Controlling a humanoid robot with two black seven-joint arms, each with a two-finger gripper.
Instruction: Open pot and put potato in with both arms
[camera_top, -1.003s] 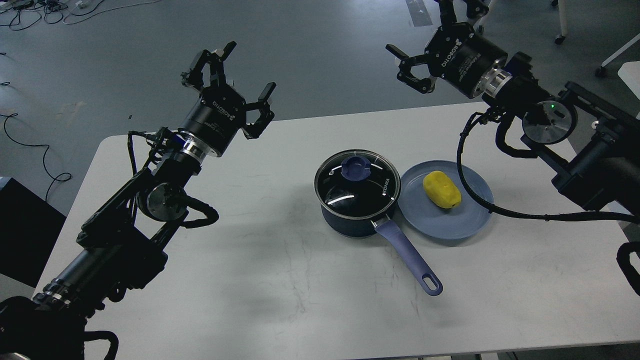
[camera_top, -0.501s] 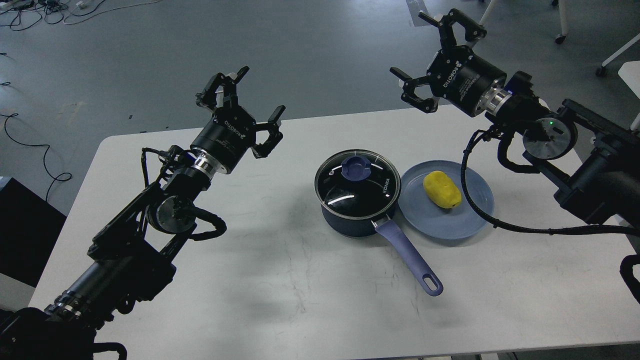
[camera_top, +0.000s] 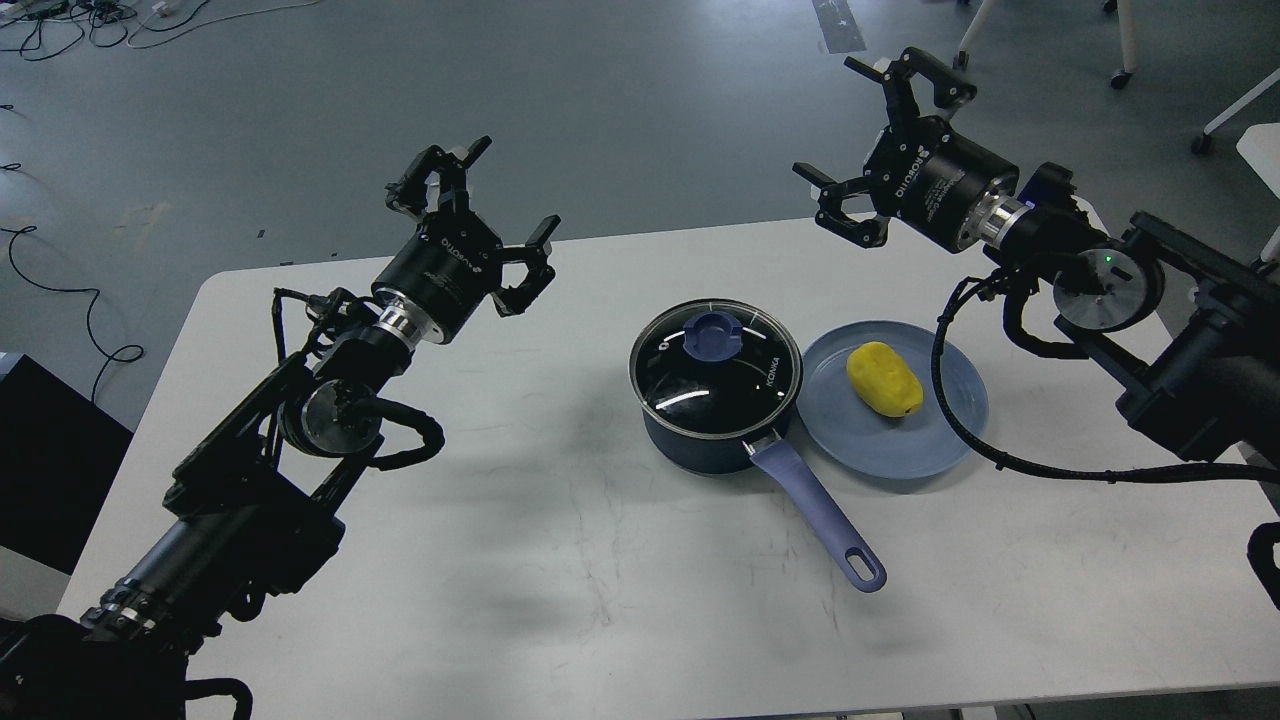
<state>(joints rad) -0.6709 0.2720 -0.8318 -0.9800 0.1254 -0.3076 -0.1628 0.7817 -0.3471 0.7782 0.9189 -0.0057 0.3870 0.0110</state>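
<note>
Head view, task at its outset. Nothing of the task is done as far as the frame shows: the glass lid (camera_top: 716, 370) sits seated on the pot (camera_top: 712, 400) at centre frame, and the potato (camera_top: 884, 379) lies on the plate (camera_top: 930, 440) just right of the pot, the plate's rim touching or nearly touching the pot wall. Left to do: lift the lid by its knob (camera_top: 712, 335), carry the potato across and drop it in.

The left hand (camera_top: 485, 200), in the upper left of the frame, has its fingers spread wide and holds nothing; it hangs above the far left part of the worktop (camera_top: 500, 560), well apart from the pot. The right hand (camera_top: 868, 130), in the upper right, is likewise spread wide and empty, raised beyond the worktop's far edge and well apart from the potato.

Materials and shapes: the pot is a round, dark blue saucepan with a long lilac handle (camera_top: 818, 518) pointing toward the lower right and ending in a hanging loop. The lid is clear glass with a metal band and glossy highlights; its knob is a low, rounded blue piece, probably plastic. The potato is yellow, smooth and oval, apparently peeled. The plate is shallow, round and matt blue-grey; the worktop is pale, flat and lightly scuffed
</note>
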